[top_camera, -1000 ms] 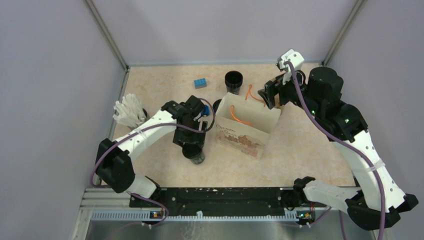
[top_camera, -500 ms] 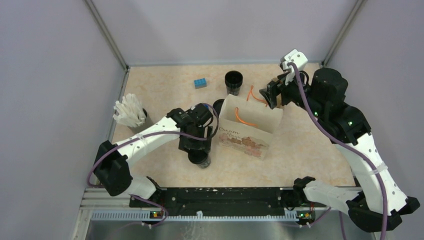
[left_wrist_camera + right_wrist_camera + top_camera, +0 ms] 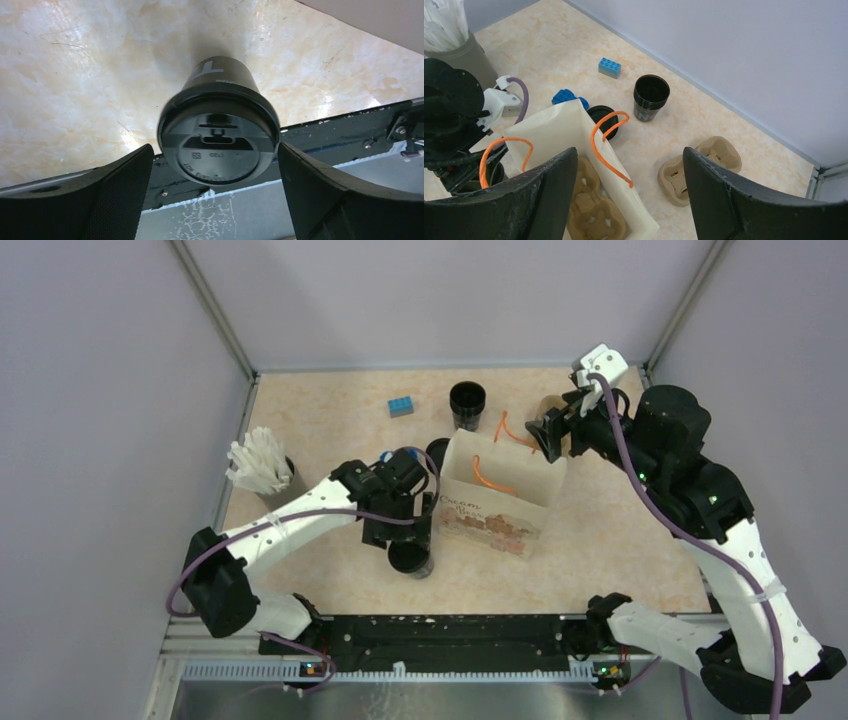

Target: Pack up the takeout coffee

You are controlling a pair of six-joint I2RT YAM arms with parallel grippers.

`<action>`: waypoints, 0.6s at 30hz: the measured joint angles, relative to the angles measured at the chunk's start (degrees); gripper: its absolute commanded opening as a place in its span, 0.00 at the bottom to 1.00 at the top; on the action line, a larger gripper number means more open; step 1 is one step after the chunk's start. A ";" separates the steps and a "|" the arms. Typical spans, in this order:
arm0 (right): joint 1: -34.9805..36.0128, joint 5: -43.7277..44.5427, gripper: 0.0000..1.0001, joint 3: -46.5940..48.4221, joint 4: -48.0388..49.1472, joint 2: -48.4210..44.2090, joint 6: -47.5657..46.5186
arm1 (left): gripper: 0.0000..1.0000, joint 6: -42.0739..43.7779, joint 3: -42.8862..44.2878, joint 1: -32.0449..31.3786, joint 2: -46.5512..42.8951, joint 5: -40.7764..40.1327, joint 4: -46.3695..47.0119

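1. Near the front edge of the table, just left of the paper bag [image 3: 495, 502], the takeout coffee [image 3: 411, 559] is tilted to the left with its lid [image 3: 219, 150] pressed on.
2. The left gripper [image 3: 215, 148] hangs over it with its jaws spread wide, one on each side of the lid rim. They are very close to the rim but do not appear to pinch it, so the cup looks free.
3. The right gripper [image 3: 629, 160] is unclenched and holds nothing. It hovers above the far side of the bag, over the orange handles [image 3: 611, 145].
4. The cup is probably light and thin-walled. The sides would likely give under a hard squeeze, and that could pop the lid. Whether there is liquid inside cannot be told, so it is safest kept upright.
5. The wall looks smooth and widens toward the top, so a low grip may slip.
6. The best hold is probably across the upper wall just under the rim. There the lid stiffens the cup, and the flare catches on the fingers.
7. A pulp carrier [image 3: 591, 210] lies inside the bag. Its wells seem the natural seat, but the bag walls are soft and the opening is narrow.
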 measured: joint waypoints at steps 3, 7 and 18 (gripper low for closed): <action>0.00 0.00 0.75 -0.37 -0.07 -0.04 -0.13 | 0.99 -0.55 0.00 -0.26 -1.11 0.61 0.22; 0.00 -0.02 0.75 -0.37 -0.02 -0.09 -0.11 | 0.99 -0.98 0.00 -0.42 -1.57 0.87 0.26; 0.00 -1.90 0.70 0.52 -1.99 0.81 1.22 | 0.99 -1.03 1.27 -0.79 -3.17 0.15 0.28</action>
